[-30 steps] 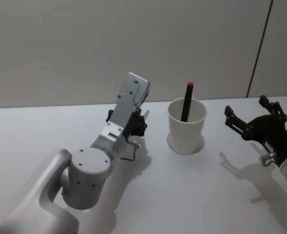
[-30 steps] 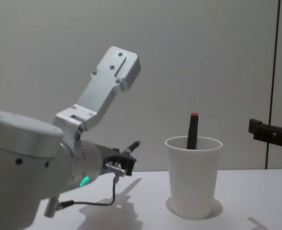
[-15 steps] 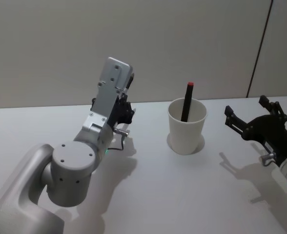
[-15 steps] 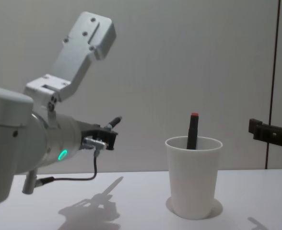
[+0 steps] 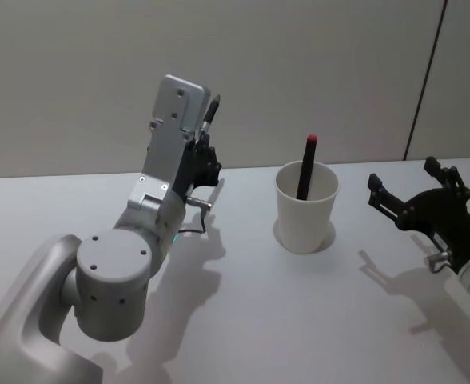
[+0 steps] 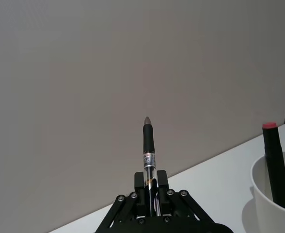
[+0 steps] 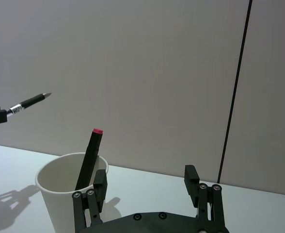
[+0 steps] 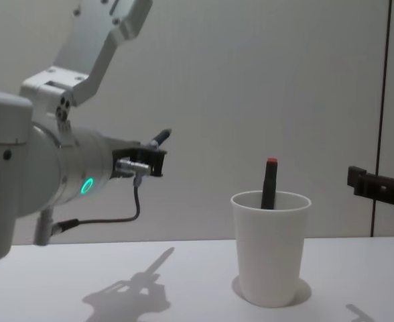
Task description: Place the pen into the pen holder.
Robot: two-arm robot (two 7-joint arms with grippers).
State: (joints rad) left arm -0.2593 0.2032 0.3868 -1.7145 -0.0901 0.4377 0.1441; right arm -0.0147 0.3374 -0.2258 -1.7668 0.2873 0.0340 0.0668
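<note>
The left gripper (image 6: 151, 188), clamped on the pen (image 6: 148, 141), has swung it up, tip skyward, left of the pen holder (image 5: 305, 210) with its 1 marker (image 5: 307, 164), insertion pending; the right gripper (image 5: 403, 176) idles, fingers apart.

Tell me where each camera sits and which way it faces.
Head: high, facing down at the table; left pincer gripping the pen, right pincer open.
Chest: low, facing across at the pen holder; left arm.
Left wrist: facing along its pincer at the wall.
Right wrist: facing over its pincer at the pen holder.
Shared: both wrists catch the red-tipped marker.
</note>
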